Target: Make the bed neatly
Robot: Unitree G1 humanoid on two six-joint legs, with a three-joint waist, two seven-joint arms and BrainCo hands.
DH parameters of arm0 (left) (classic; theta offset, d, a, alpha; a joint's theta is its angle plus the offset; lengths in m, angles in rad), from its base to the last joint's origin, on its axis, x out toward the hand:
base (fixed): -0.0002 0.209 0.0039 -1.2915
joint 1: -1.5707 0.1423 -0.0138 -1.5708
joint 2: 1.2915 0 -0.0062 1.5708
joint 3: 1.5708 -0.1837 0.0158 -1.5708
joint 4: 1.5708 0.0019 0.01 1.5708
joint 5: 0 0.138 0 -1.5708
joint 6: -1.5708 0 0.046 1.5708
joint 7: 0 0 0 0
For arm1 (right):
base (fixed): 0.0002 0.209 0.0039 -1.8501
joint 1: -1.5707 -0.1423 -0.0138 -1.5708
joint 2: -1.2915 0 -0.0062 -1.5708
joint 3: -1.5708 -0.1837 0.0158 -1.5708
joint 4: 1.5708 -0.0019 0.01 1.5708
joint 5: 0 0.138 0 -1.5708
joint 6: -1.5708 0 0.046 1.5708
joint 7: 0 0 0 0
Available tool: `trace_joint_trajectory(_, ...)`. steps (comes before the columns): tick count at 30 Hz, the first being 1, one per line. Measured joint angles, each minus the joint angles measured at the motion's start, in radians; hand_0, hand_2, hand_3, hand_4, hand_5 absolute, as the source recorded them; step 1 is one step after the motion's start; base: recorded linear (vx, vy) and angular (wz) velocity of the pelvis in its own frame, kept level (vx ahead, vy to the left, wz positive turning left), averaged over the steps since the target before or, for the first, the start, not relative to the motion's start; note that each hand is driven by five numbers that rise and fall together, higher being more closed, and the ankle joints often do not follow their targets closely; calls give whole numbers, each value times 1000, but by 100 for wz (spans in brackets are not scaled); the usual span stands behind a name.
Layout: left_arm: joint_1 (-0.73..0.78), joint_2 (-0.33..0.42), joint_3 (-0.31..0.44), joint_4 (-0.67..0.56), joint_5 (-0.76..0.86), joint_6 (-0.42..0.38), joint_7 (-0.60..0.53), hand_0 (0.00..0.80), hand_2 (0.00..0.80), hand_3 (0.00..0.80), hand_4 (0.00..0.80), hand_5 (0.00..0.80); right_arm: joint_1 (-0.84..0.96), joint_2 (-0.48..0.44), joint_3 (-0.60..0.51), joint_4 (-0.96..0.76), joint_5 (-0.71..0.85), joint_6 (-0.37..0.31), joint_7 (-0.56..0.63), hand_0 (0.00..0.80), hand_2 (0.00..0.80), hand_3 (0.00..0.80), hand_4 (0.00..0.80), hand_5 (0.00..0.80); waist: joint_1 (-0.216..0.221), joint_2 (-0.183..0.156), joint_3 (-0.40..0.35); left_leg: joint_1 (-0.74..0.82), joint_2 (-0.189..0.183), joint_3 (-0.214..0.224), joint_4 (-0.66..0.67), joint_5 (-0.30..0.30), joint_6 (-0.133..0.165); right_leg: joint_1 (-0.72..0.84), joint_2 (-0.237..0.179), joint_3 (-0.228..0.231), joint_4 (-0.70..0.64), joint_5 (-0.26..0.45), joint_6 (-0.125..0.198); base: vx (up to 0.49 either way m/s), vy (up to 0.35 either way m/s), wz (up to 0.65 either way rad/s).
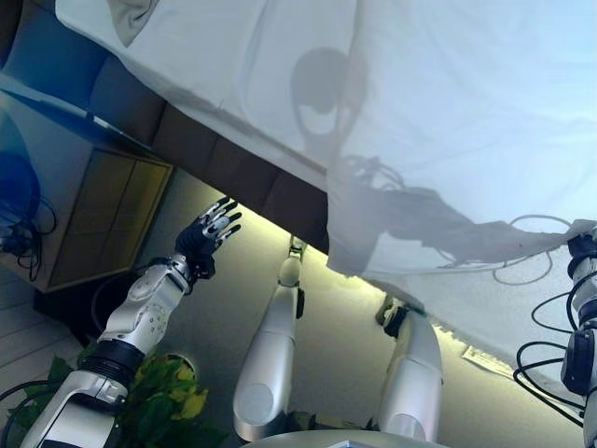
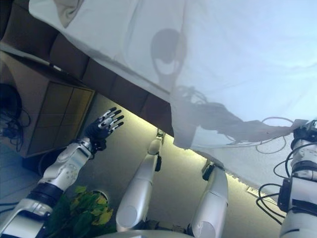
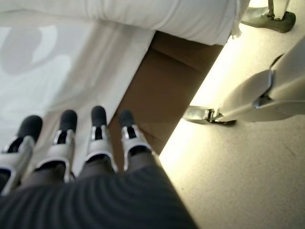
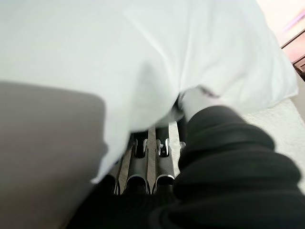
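Note:
A white sheet (image 1: 448,121) covers the bed across the top and right of the head views. Its near corner is lifted off the bed at the right, where my right hand (image 2: 302,136) holds it. In the right wrist view the fingers (image 4: 147,162) run under the cloth (image 4: 143,62) and the thumb lies on its fold. My left hand (image 1: 210,233) is open and empty, raised beside the brown bed frame (image 1: 224,159), apart from the sheet. The left wrist view shows its straight fingers (image 3: 97,138) pointing at the hanging sheet edge (image 3: 62,71) and the frame (image 3: 162,90).
A wooden bedside cabinet (image 1: 103,215) stands left of the bed. A green plant (image 1: 168,392) sits on the floor by my left arm. A beige cloth (image 1: 131,19) lies at the bed's far left corner. A lit strip runs along the floor under the frame.

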Motion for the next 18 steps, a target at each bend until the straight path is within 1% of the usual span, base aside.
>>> trace_joint_trajectory(5,1,0,0,0,0,0,0,0,0,0,0,0,-3,1,2,1,8,4,3,800,800,800,800,800,3,0,0,-3,-1,0,-1,0,0,-4,-3,-2,5,-5,-2,2,32,2)
trace_joint_trajectory(10,4,-2,0,-23,0,-1,3,0,0,0,0,0,11,13,4,-5,-2,7,42,800,800,800,800,800,2,0,0,0,-2,1,-1,3,3,1,-3,-4,6,-5,-2,18,41,1)
trace_joint_trajectory(13,5,-14,1,-43,0,-1,23,0,0,0,0,0,57,53,5,-75,-59,4,62,800,800,800,800,800,1,0,0,27,-2,0,-1,2,3,33,-3,-8,0,-5,-2,46,25,4)
trace_joint_trajectory(18,2,-33,5,-42,12,4,82,0,0,0,0,0,123,140,88,-226,-198,-19,63,800,800,800,800,800,-2,-4,-4,106,14,2,-18,-5,-5,121,4,-24,-27,-7,-5,62,10,-1)
